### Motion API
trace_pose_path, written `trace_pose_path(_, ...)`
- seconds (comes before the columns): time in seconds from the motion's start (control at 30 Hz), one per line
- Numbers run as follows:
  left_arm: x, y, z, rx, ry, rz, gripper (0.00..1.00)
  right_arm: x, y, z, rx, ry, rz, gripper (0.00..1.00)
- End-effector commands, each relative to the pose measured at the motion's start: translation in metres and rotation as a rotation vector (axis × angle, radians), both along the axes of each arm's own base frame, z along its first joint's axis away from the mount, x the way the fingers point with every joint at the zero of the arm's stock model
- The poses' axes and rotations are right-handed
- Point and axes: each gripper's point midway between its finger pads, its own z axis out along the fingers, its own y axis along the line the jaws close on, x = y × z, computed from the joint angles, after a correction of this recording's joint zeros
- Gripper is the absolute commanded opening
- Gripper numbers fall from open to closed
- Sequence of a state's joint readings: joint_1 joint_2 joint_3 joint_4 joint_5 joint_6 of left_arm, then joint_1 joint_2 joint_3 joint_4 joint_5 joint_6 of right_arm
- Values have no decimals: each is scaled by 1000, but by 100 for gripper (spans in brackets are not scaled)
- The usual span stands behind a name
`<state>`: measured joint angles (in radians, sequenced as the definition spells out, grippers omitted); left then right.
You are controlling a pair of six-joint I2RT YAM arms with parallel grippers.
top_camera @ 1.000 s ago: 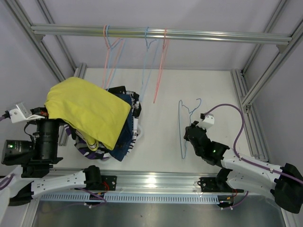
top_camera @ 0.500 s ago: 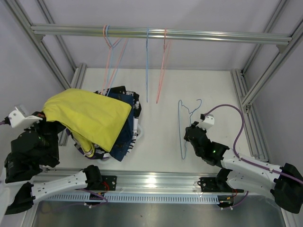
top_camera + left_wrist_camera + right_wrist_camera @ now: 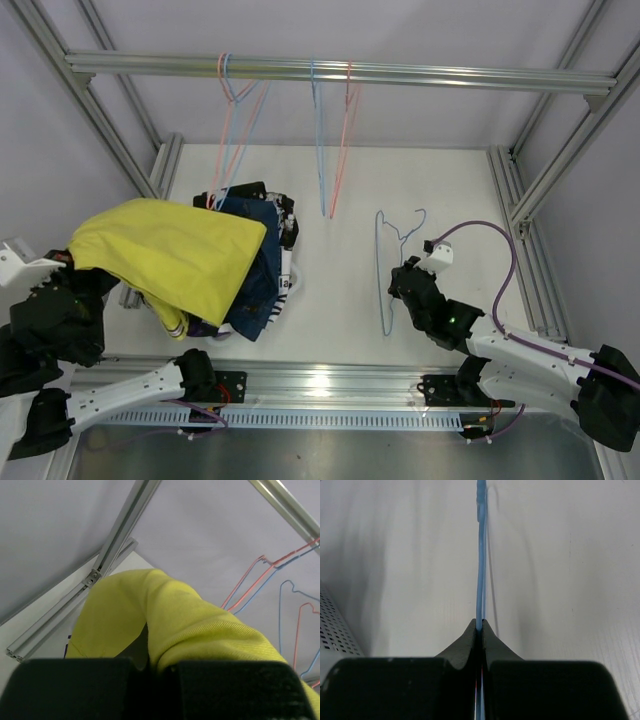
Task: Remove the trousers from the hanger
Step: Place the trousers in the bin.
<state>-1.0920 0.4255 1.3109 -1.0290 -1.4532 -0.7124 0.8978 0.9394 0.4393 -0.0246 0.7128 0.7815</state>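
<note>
Left pincer (image 3: 150, 672) pulled yellow trousers (image 3: 175, 255) leftward — right pincer (image 3: 480, 630) pinches blue hanger (image 3: 480, 555).

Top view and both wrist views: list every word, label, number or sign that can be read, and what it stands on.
No readable text anywhere.
The dark print on the white trousers is too small to read.
The yellow trousers, the blue hanger on the table and the rail show no lettering.
</note>
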Motion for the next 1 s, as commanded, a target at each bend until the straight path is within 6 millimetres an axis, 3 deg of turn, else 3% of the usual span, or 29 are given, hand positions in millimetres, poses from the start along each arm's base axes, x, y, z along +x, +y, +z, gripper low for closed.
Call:
trace_pose_path(0.0, -9, 24, 23, -93, -55, 99, 1, 6, 2, 6, 38, -26, -21, 0)
trace_pose_path(0.37, -10, 25, 43, -76, -47, 113, 0, 8, 6, 2, 31, -16, -14, 0)
trace_pose_path(0.5, -6, 17, 34, -62, -38, 110, 1, 8, 6, 0, 30, -12, -13, 0)
trace_pose_path(0.8, 20, -29, 4, 8, -1, 113, 1, 8, 2, -1, 25, -12, -21, 0)
trace_pose_path(0.97, 39, -65, -33, 40, 24, 97, 1, 6, 0, -4, 20, -9, -17, 0)
